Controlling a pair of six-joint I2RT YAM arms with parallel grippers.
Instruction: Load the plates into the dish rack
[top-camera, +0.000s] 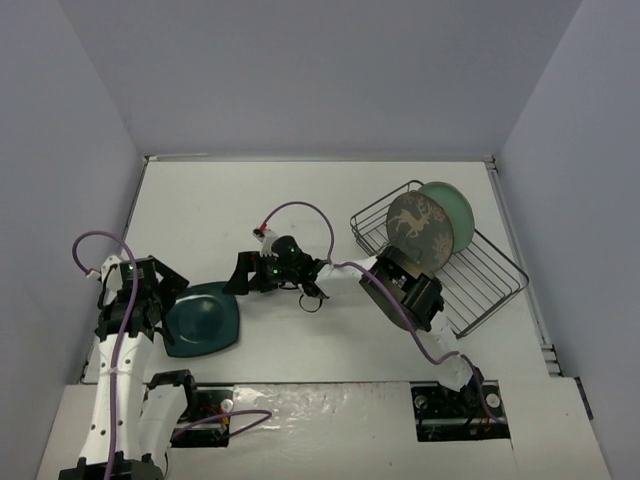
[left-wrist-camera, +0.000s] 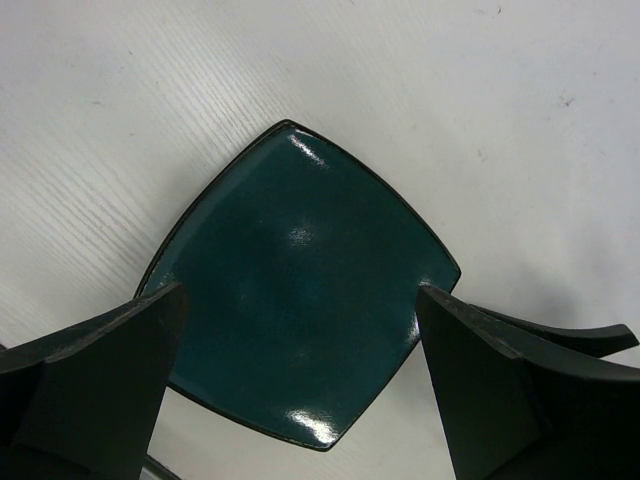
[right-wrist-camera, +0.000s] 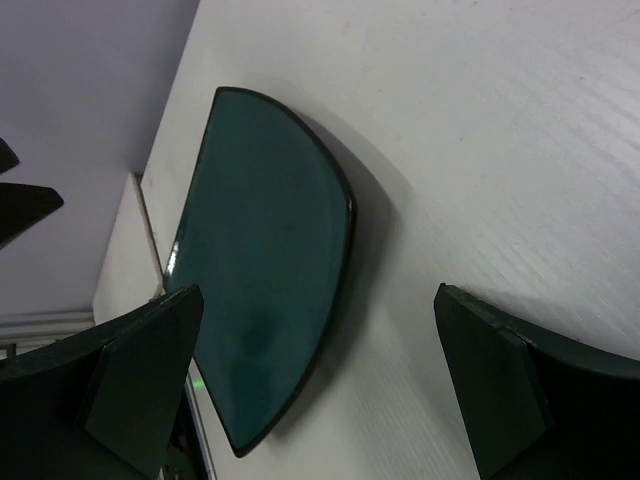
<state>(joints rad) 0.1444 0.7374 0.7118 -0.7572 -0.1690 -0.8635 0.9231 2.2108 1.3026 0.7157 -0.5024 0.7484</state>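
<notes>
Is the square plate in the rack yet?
Not yet. The teal plate lies flat on the table, away from the rack.

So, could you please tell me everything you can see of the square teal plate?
The square teal plate is dark, glossy, ceramic by its look, with rounded corners, bowed sides and a thin darker rim. It looks whole and empty. It lies flat, face up, on the white table at the near left, outside the dish rack. The left gripper hangs open above it and the right gripper stands open beside it; neither seems to touch it.
</notes>
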